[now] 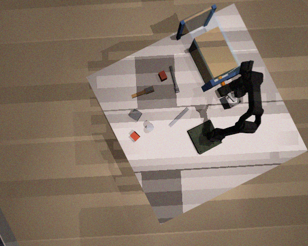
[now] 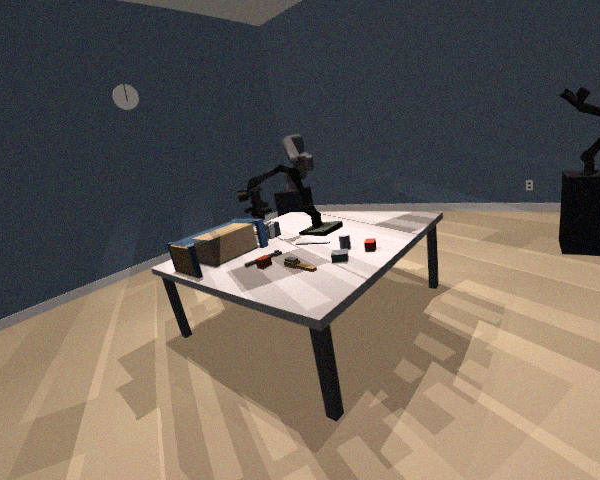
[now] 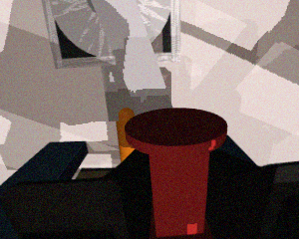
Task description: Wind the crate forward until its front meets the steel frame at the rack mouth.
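Note:
The tan crate [image 1: 217,55] [image 2: 225,245] sits flat in the clear-panelled cubby, its front close behind the blue frame [image 1: 207,87] [image 2: 264,232]; I cannot tell whether they touch. An orange strap piece [image 1: 221,80] [image 3: 125,131] shows at the mouth. The grey winch [image 1: 228,103] [image 2: 273,229] [image 3: 57,35] stands just outside. My gripper [image 2: 259,212] [image 3: 166,143] is shut on the winch handle's red knob [image 3: 176,126], beside the winch on the cubby side. The handle's grey arm [image 3: 145,67] reaches over the winch; its key end and the hole are out of view.
A dark rod tool [image 1: 174,79], a wooden-handled tool [image 1: 142,92], a flat grey bar [image 1: 178,117], red blocks [image 1: 162,75] [image 1: 134,136], a grey block [image 1: 135,115] and a grey cylinder [image 1: 149,126] lie away from the winch. The arm's green base plate [image 1: 197,135] is nearby.

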Robot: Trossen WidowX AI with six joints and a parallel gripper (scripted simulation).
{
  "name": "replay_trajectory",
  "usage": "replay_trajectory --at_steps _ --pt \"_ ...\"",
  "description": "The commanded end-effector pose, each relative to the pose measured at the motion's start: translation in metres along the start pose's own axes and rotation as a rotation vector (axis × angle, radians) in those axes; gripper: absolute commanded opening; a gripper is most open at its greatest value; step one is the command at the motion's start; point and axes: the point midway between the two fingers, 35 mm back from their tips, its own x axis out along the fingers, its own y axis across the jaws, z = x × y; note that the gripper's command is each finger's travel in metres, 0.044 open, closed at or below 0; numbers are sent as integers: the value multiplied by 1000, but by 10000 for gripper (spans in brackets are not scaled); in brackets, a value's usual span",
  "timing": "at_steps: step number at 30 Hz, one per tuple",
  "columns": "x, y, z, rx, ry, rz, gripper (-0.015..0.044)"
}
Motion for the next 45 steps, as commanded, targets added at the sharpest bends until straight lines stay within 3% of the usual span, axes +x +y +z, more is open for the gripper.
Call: replay_trajectory --at_steps 1,45 --pt "0 -14 6 -3 -13 -26 0" --pt "-1 -54 43 -3 -16 -29 0"
